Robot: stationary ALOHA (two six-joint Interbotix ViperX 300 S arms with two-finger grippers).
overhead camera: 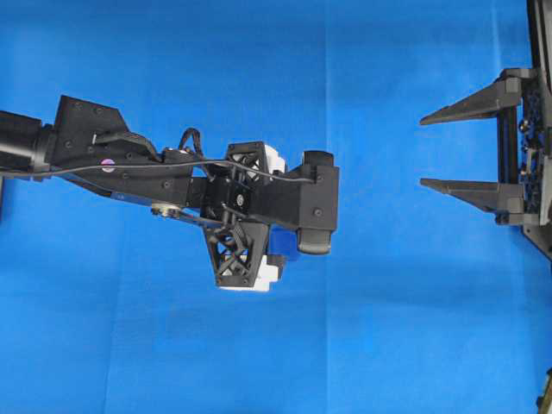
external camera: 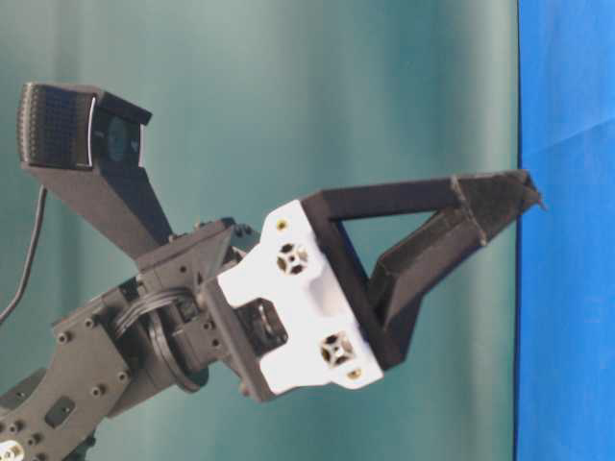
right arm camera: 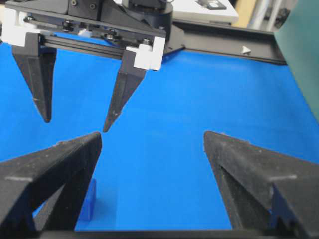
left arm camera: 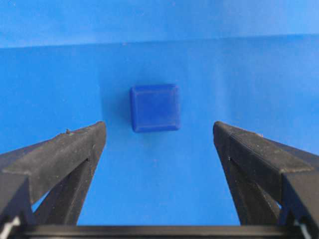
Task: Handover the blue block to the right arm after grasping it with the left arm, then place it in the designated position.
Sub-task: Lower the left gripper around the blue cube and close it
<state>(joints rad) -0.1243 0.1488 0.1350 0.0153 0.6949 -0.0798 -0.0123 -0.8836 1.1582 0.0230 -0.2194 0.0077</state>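
left gripper (left arm camera: 159, 132) spread wide above blue block (left arm camera: 155, 107), seemingly clear

A blue cloth (overhead camera: 259, 362) covers the work surface, with faint fold creases running across it. In the table-level view a teal-green backdrop (external camera: 288, 96) stands beside the cloth. Beyond the cloth's far edge, a black rail (right arm camera: 229, 42) crosses the right wrist view.

Sits on the cloth (left arm camera: 60, 69) beneath the left gripper (left arm camera: 159, 134), between its fingertips; faces the right gripper (overhead camera: 431, 151) near the cloth's right edge
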